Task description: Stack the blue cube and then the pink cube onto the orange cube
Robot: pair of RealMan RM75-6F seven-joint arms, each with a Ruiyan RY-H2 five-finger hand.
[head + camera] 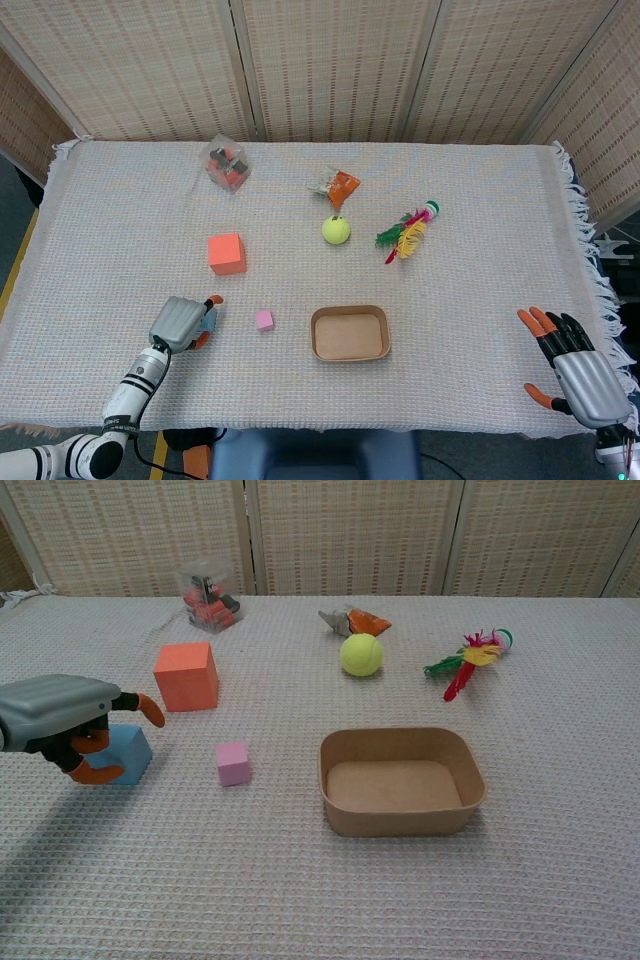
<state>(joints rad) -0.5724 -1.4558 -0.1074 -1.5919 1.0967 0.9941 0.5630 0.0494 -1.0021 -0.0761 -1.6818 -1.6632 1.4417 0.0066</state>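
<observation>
The blue cube [209, 318] [130, 752] rests on the cloth, half hidden by my left hand [182, 322] [58, 716]. That hand hovers over it, one finger arched past the cube's far side and the thumb [98, 774] curled at its near side; I see no firm grip. The pink cube [264, 320] [233, 763] sits just right of the blue one. Further back stands the larger orange cube [226, 253] [186, 676], bare on top. My right hand [577, 372] lies at the front right edge, fingers spread and holding nothing.
A shallow brown box [350, 333] [400, 780] sits right of the pink cube. Behind are a tennis ball [336, 230], a feathered toy [407, 233], an orange wrapper [338, 185] and a clear container [227, 165] of small items. The cloth's fringe [592, 260] hangs at the right.
</observation>
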